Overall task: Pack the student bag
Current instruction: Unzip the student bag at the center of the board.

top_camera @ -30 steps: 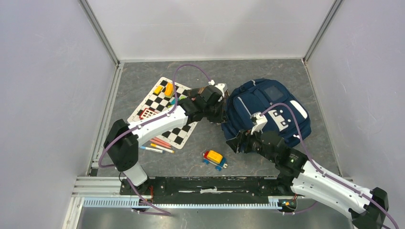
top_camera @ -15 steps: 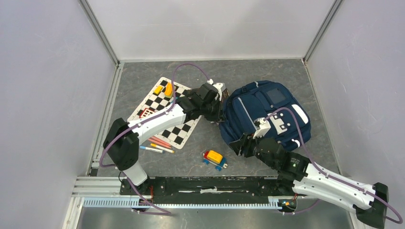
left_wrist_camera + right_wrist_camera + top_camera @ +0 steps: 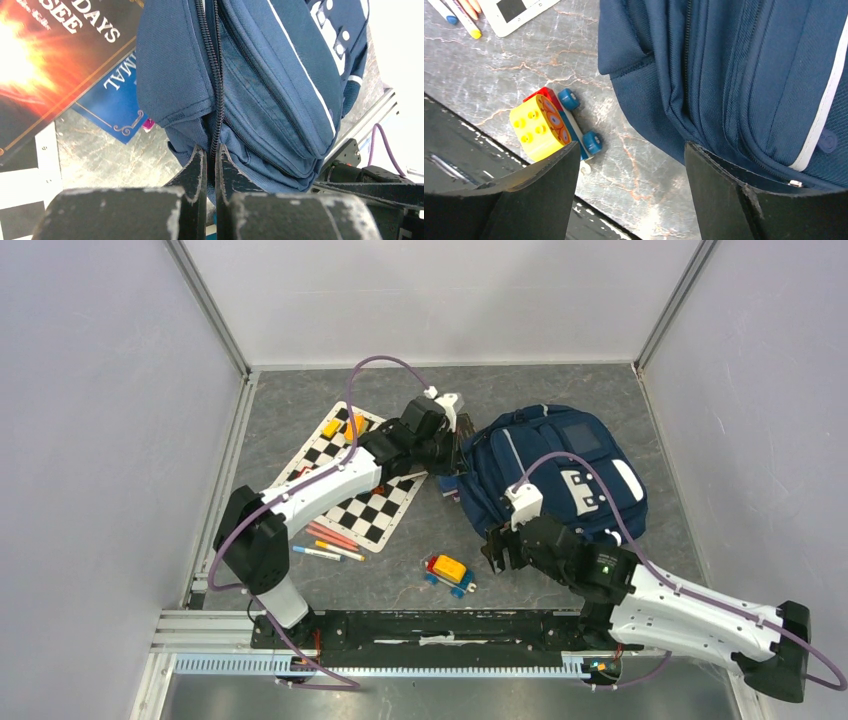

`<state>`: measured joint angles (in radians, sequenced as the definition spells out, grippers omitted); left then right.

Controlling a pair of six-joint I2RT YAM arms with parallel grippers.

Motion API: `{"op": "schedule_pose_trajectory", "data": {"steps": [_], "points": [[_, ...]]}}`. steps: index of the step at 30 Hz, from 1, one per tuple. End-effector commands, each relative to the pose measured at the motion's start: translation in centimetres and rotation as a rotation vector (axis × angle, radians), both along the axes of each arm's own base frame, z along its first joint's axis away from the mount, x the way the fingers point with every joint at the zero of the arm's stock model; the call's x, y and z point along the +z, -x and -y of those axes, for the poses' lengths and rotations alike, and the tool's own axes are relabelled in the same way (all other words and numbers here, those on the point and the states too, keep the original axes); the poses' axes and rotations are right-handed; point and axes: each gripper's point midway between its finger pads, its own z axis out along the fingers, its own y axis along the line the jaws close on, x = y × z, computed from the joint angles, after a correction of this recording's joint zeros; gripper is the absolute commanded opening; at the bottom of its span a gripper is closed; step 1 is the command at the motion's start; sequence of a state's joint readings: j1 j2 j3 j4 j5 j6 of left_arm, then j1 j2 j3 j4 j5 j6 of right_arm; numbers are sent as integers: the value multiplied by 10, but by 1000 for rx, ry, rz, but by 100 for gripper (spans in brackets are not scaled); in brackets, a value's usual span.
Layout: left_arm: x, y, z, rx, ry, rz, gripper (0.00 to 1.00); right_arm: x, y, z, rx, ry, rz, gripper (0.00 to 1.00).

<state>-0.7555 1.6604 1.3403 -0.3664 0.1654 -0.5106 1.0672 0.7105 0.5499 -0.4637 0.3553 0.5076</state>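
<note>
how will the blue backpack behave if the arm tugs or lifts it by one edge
Probably floppy: the student bag is soft fabric, creased and folded around its zip. Lifted by one edge, it would likely sag and drape. Pushed, it looks more apt to bunch or drag than slide cleanly.

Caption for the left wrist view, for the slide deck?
Left claw shut on the zip of the backpack, two books beside it.

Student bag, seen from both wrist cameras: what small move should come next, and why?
Probably the right jaws should ease forward and close on the near edge of the student bag, to steady it. The left jaws are shut on its zip, which looks closed, while the right jaws stand open with the bag's corner just ahead.
</note>
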Motion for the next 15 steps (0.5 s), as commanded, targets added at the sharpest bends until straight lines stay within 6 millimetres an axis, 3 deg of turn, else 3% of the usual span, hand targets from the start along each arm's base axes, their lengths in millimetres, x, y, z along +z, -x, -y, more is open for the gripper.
{"op": "schedule_pose_trajectory", "data": {"steps": [1,8,15], "points": [[54,-25,13,-46,68,174,2,42,-27,7,-7,138,168,82],[53,-49,9,-30,12,202,2,60,-34,-3,48,181,215,82],[46,-65,6,-28,-22,213,2,63,-45,2,-6,235,237,72]]}}
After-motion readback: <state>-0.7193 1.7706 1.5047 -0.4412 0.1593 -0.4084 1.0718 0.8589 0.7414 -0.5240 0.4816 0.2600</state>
